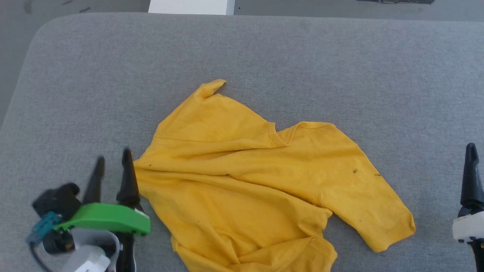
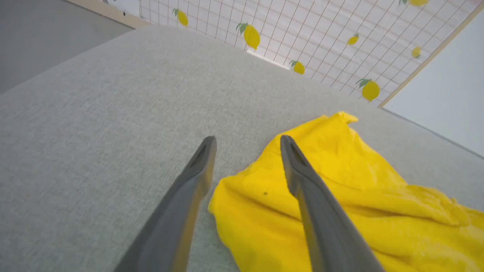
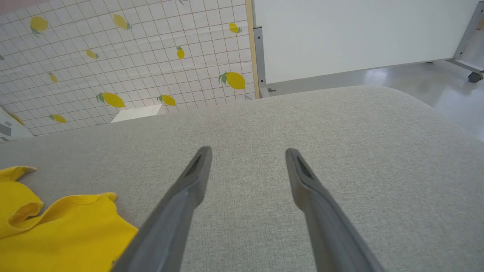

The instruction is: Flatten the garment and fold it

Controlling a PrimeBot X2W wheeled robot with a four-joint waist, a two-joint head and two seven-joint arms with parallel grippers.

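Shirt [image 1: 264, 181] lies rumpled on the bench [image 1: 113, 75]; left hand [image 1: 113, 156] open beside its edge; right hand [image 3: 247, 151] open, well apart.

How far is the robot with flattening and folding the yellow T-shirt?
Done: nothing yet; the garment lies creased and bunched on the grey surface. In hand: the left gripper open at its edge, the right gripper open, apart from it. Left: flattening, then every fold.
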